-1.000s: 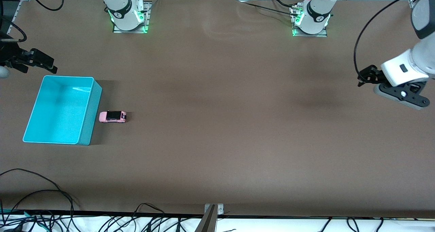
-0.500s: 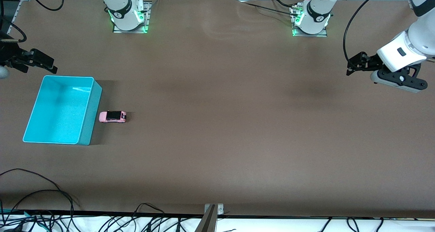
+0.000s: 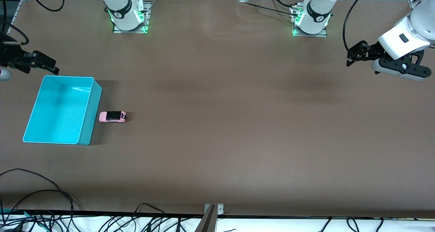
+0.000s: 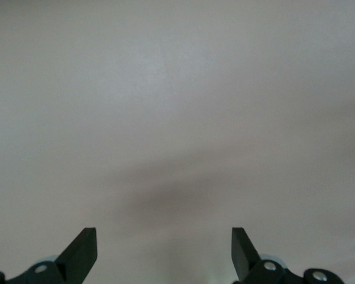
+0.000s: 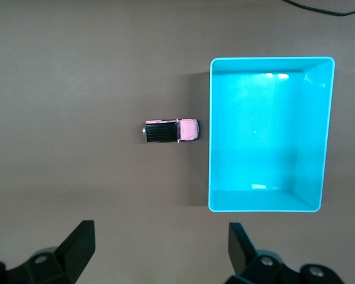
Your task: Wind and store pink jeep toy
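The pink jeep toy (image 3: 112, 116) stands on the brown table right beside the cyan bin (image 3: 87, 123), on the bin's side toward the left arm's end. In the right wrist view the jeep (image 5: 171, 131) and the bin (image 5: 269, 201) lie well below. My right gripper (image 3: 13, 63) hangs high at the right arm's end of the table, near the bin's corner; it (image 5: 160, 242) is open and empty. My left gripper (image 3: 397, 70) is raised over the left arm's end of the table, over bare table only; it (image 4: 164, 245) is open and empty.
The cyan bin is empty inside. The arm bases (image 3: 127, 16) (image 3: 311, 17) stand along the table edge farthest from the front camera. Loose cables (image 3: 40, 194) lie at the edge nearest that camera. The brown table (image 3: 217, 123) is bare between jeep and left gripper.
My left gripper has risen and swung toward the base edge of the table. My right gripper has shifted slightly. The jeep and bin have not moved.
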